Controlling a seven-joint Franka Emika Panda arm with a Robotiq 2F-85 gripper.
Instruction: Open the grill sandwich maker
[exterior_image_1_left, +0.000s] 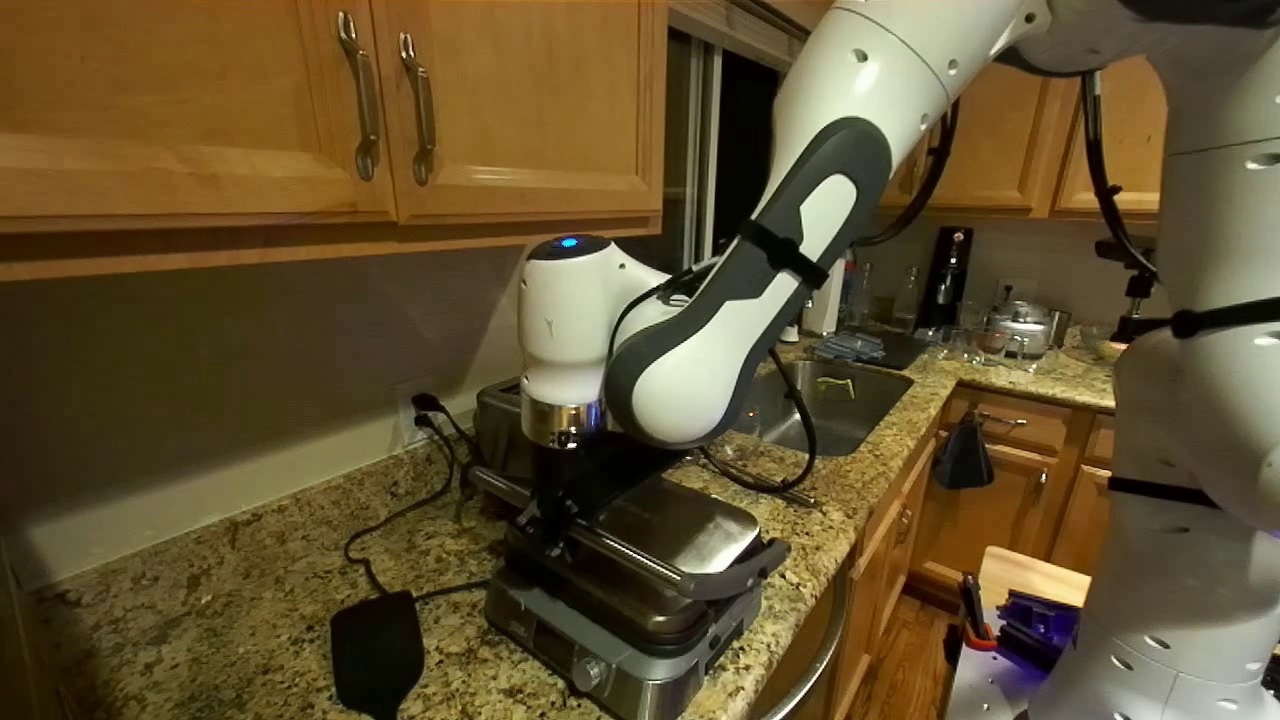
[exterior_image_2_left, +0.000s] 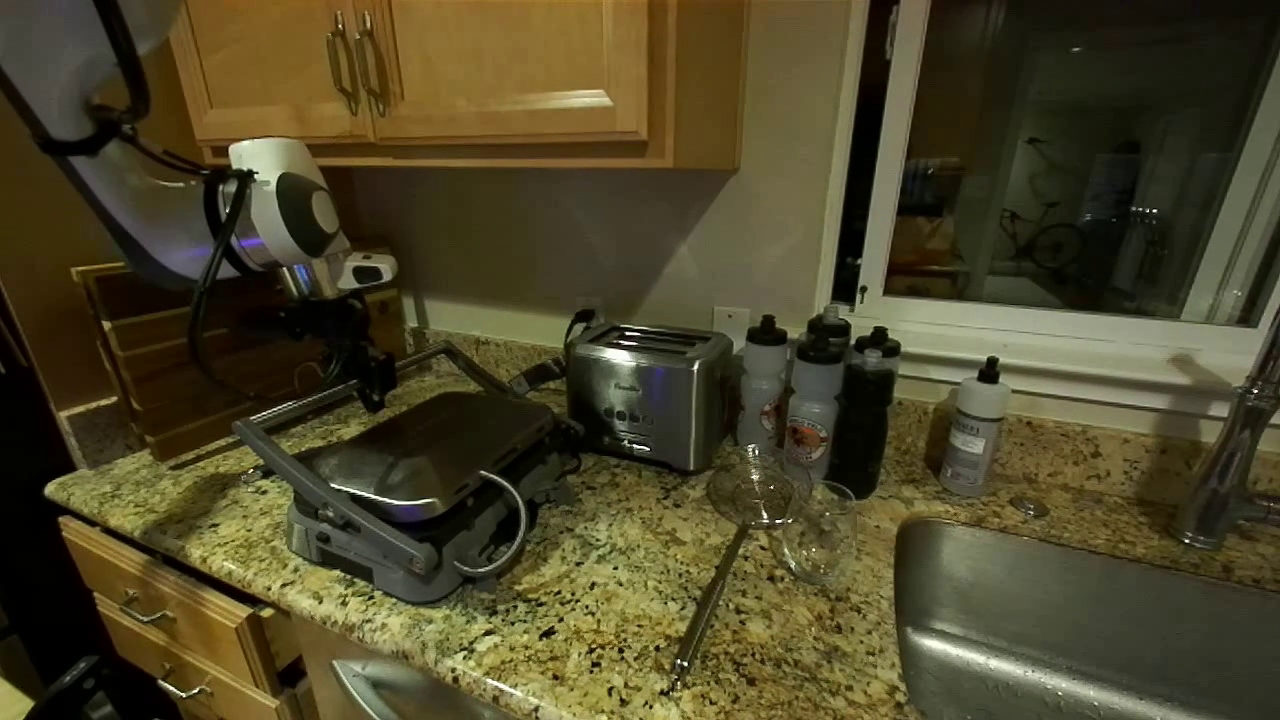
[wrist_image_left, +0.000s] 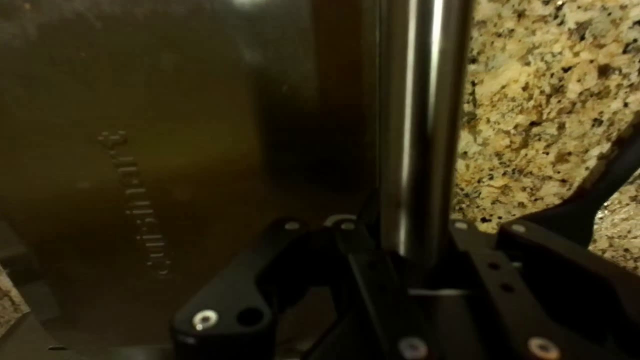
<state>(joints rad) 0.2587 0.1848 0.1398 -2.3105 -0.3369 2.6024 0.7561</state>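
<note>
The grill sandwich maker (exterior_image_1_left: 680, 520) is a low brushed-steel clamshell on the granite counter. It also shows in an exterior view (exterior_image_2_left: 450, 450), with its lid down on the base. Its bar handle (exterior_image_1_left: 635, 560) stands a little off the lid and shows in an exterior view (exterior_image_2_left: 310, 402). In the wrist view the handle (wrist_image_left: 417, 125) runs down between my fingers, beside the embossed lid (wrist_image_left: 150, 100). My gripper (wrist_image_left: 417, 250) is shut on the handle, pointing down, and shows in both exterior views (exterior_image_1_left: 550, 540) (exterior_image_2_left: 375, 385). The grill plates are hidden.
A steel toaster (exterior_image_2_left: 650, 400) stands behind the grill, with several bottles (exterior_image_2_left: 812, 410) beside it. A strainer (exterior_image_2_left: 710, 605), a glass (exterior_image_2_left: 820, 540) and the sink (exterior_image_2_left: 1080, 590) lie further along. A black spatula (exterior_image_1_left: 378, 645) lies near the grill. Cabinets (exterior_image_1_left: 520, 100) hang above.
</note>
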